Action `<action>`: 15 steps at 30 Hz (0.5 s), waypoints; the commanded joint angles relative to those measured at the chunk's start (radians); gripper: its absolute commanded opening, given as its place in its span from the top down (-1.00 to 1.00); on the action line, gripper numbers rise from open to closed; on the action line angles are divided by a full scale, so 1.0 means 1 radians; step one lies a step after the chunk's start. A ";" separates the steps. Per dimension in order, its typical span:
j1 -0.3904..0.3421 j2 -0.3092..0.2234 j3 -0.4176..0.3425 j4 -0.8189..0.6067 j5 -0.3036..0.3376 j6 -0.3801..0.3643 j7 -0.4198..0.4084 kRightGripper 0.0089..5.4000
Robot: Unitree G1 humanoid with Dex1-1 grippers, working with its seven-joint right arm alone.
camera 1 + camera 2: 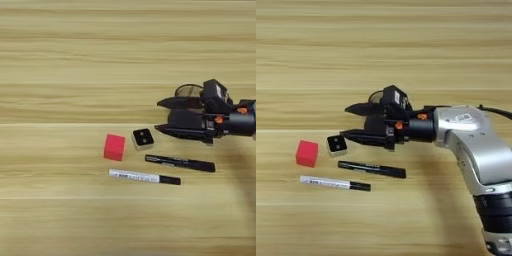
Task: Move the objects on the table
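The right gripper (pixel 347 120), jaws apart and empty, hovers well above the table, near the die (pixel 336 144); it might bump it away

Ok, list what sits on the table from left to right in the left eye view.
Red cube → die. The white marker and black marker overlap the others sideways, so they are left unplaced.

Robot test bench, wood-grain table (pixel 75 60), markers (pixel 144 176)
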 commanded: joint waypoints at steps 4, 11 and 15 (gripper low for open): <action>-0.020 -0.023 0.005 -0.012 -0.020 -0.050 -0.024 -0.46; 0.001 -0.017 -0.012 0.001 -0.012 -0.102 -0.013 -0.73; 0.017 -0.017 -0.024 0.025 -0.004 -0.150 0.016 -0.87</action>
